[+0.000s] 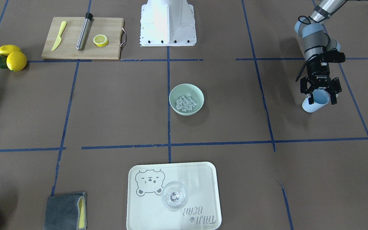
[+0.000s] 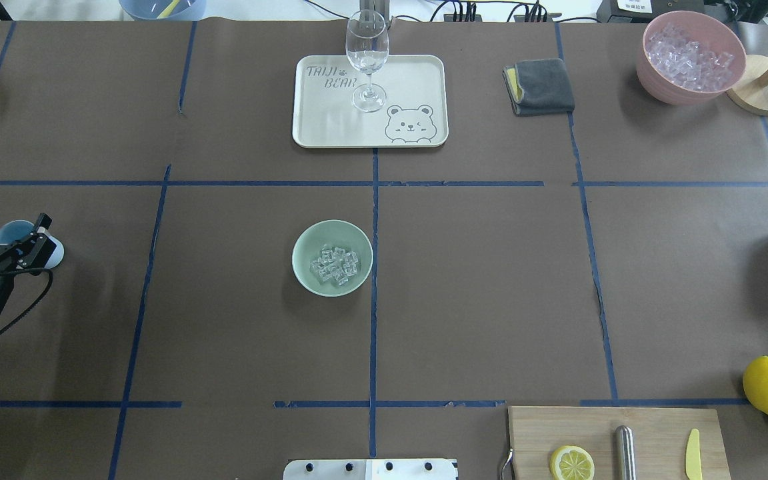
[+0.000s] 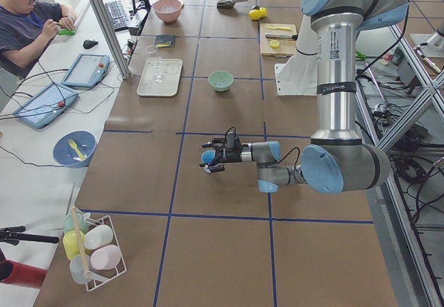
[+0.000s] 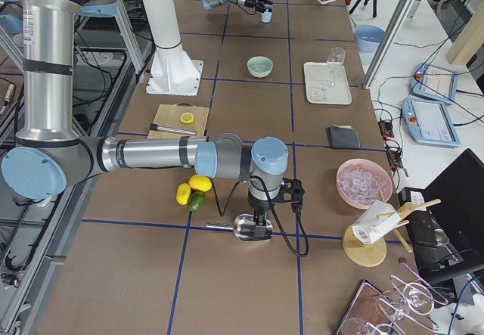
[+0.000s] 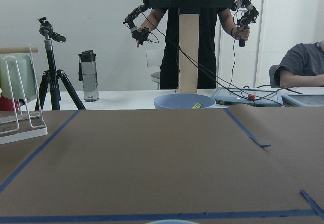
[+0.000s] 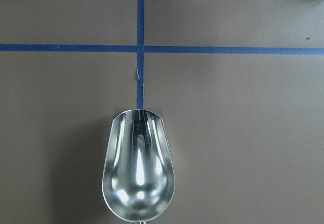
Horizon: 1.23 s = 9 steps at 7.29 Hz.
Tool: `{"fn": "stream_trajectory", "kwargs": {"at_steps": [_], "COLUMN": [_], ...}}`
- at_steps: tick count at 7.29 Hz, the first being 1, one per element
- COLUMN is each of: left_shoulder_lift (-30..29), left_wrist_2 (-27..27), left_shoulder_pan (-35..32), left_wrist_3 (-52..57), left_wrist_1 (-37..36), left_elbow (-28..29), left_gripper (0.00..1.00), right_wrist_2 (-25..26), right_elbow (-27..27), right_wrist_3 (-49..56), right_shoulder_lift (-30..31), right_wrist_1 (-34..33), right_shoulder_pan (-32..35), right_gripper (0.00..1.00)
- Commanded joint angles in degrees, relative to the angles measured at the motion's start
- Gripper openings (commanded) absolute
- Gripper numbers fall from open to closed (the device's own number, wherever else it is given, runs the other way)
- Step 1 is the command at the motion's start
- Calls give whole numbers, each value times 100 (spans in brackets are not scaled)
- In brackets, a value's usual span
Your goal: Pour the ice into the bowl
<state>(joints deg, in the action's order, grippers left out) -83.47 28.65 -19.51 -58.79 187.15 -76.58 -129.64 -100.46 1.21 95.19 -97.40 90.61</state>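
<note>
The pale mint-green bowl [image 1: 187, 89] [image 2: 331, 233] stands at the table's middle with the ice [image 1: 186, 103] [image 2: 335, 265] heaped inside as small clear cubes. Far off at the table's left end, my left gripper [image 1: 322, 101] [image 2: 16, 223] is open, its fingers spread either side of a light blue cup [image 1: 308, 107] [image 2: 52, 252] that stands on the table. My right gripper [image 4: 261, 229] hangs well up over the table's right end above a metal scoop [image 6: 137, 168] [image 4: 243, 225]. Its fingers show in no close view, but it is open. The scoop is empty.
A cream tray [image 2: 424, 100] with a wine glass [image 2: 367, 60] lies beyond the bowl. A pink bowl of ice [image 2: 651, 70], a grey cloth [image 2: 544, 87], a cutting board [image 1: 107, 48] with a lemon slice, and lemons [image 1: 16, 60] sit around the edges. People are past the far edge.
</note>
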Motion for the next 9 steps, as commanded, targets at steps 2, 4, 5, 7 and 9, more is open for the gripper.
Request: {"fn": "stream_trajectory", "kwargs": {"at_steps": [2,4,5,7,9], "left_shoulder_lift": [6,146,138,147,121], "left_wrist_2": [-1,927,1706,3586,5458], "left_shoulder_pan": [0,-183,-767,-2024,-3236], "left_wrist_3": [1653,2177,2683,3344,3793], "left_wrist_1": [1469,1570,1526,863,-671], "left_elbow": [-111,-207,-208,-460,-1153], "left_gripper": [100,100,100,100,100], "right_wrist_2": [-9,-9,-9,-9,-9], "right_elbow": [-9,-9,-17,-9,-9], "right_wrist_3": [-7,-7,-16,-16,-7], "right_shoulder_lift": [-9,-9,0,-9,-9], "right_wrist_1": [2,2,2,2,2], "right_shoulder_pan": [0,0,0,0,0], "right_gripper": [100,100,100,100,100]}}
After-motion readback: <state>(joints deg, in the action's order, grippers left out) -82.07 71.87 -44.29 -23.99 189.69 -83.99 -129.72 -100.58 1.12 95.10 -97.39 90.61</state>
